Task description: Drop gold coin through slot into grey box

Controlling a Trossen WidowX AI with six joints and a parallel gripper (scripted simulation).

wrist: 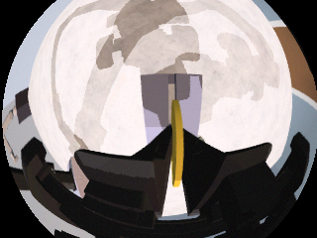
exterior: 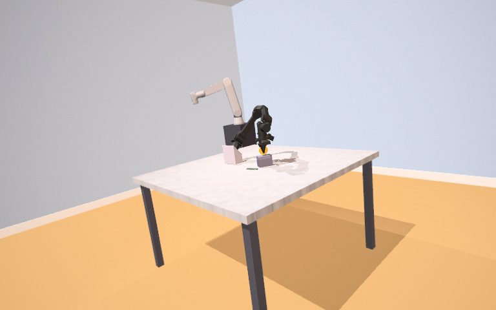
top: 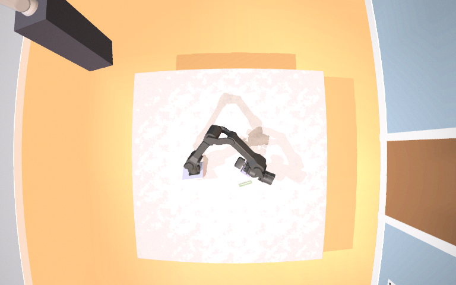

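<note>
My gripper (exterior: 263,152) (wrist: 172,130) is shut on the gold coin (exterior: 259,150) (wrist: 177,149). The coin stands upright on edge between the fingertips, just above the grey box (exterior: 264,161) (wrist: 192,111). A small part of the box (top: 244,172) also shows under the arm in the overhead view. In the wrist view the coin looks nearly in line with the long strip of the slot in the lid. The coin's lower edge looks close to the lid; whether it touches or enters the slot I cannot tell. The dark-green holder (top: 245,183) (exterior: 252,168) is empty beside the box.
The arm's base stands on a pale block (top: 186,175) (exterior: 230,155) on the white table (top: 161,218) (exterior: 190,186). A second, pale robot arm (exterior: 232,97) stands on a dark pedestal (top: 77,37) beyond the table.
</note>
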